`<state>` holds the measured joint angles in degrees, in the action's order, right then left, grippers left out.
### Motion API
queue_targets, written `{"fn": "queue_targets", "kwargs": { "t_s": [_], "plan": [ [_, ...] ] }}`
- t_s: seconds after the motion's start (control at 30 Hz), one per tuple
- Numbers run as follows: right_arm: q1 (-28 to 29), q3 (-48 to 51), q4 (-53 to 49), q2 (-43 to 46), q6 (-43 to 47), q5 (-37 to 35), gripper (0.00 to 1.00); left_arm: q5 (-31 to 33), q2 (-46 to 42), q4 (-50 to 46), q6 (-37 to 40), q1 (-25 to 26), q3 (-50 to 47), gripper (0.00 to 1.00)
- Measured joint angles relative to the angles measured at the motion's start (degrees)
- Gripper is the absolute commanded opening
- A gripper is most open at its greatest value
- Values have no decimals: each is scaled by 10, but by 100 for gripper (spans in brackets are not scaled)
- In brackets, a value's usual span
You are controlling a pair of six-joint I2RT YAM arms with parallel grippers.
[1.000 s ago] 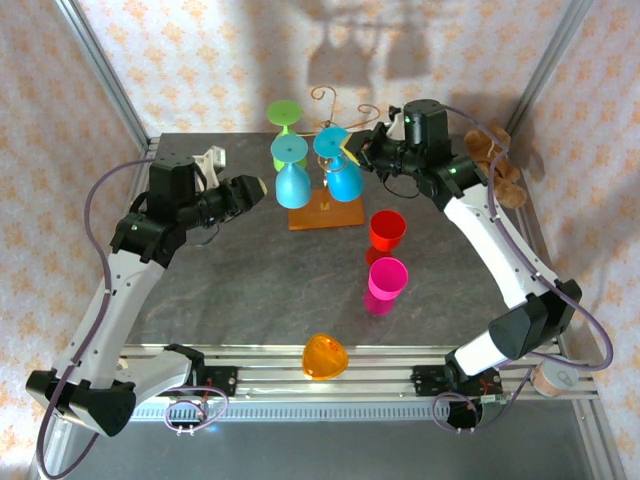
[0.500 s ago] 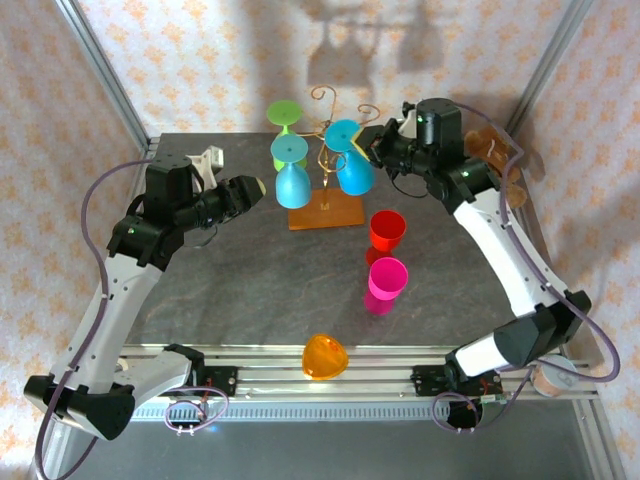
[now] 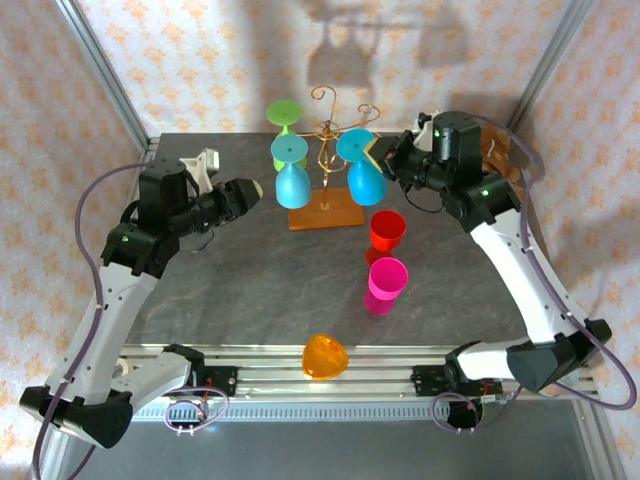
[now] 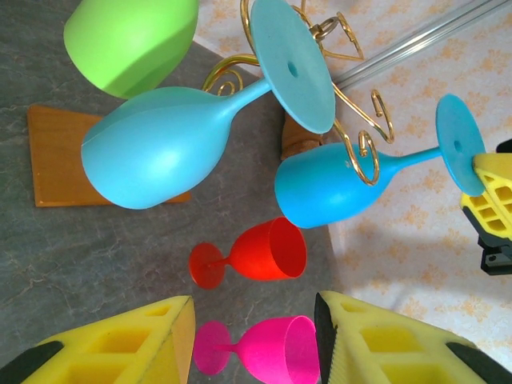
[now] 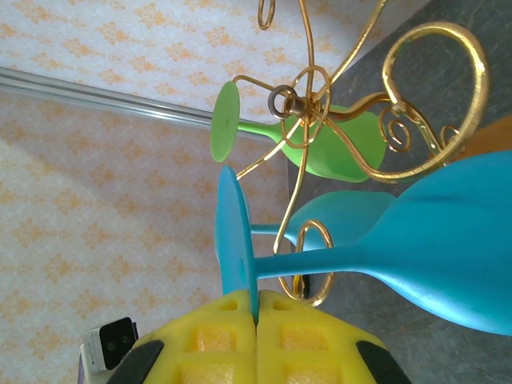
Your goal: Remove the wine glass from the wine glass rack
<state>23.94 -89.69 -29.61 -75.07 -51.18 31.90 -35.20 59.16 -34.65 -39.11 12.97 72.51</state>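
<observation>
The right wrist view gives the grip up close: the right gripper [image 5: 256, 314] has its yellow pads pressed together on the rim of the foot of the blue wine glass [image 5: 448, 240], pinching that thin disc edge-on. The glass lies almost level, stem running off to the right and bowl cut off by the picture's edge. The gold wire curls of the rack [image 5: 308, 100] cross in front of and behind its stem, so I cannot tell whether the stem is hooked in a curl or just beside it.

From overhead the blue wine glass hangs bowl-down at the rack's right side, above the right end of the wooden base [image 3: 325, 212].

The left wrist view adds the other side — the left gripper [image 4: 253, 320] has its pads spread apart with nothing between them, held off from the rack. It looks past a pale blue glass [image 4: 156, 148] and a green glass [image 4: 132, 40], both on the rack, to a red glass [image 4: 260, 250] and a pink glass [image 4: 268, 352] on the table [image 3: 250, 280].

An orange glass [image 3: 325, 357] sits at the table's near edge.
</observation>
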Motion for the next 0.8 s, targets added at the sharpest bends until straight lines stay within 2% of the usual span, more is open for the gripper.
{"fn": "queue_targets", "kwargs": {
  "t_s": [0.5, 0.8],
  "plan": [
    [9, 45, -60, 85, 57, 33, 0, 34, -43, -80, 24, 0, -26, 44],
    [107, 48, -94, 98, 110, 37, 0, 69, -113, -129, 33, 0, -68, 44]
  ]
}}
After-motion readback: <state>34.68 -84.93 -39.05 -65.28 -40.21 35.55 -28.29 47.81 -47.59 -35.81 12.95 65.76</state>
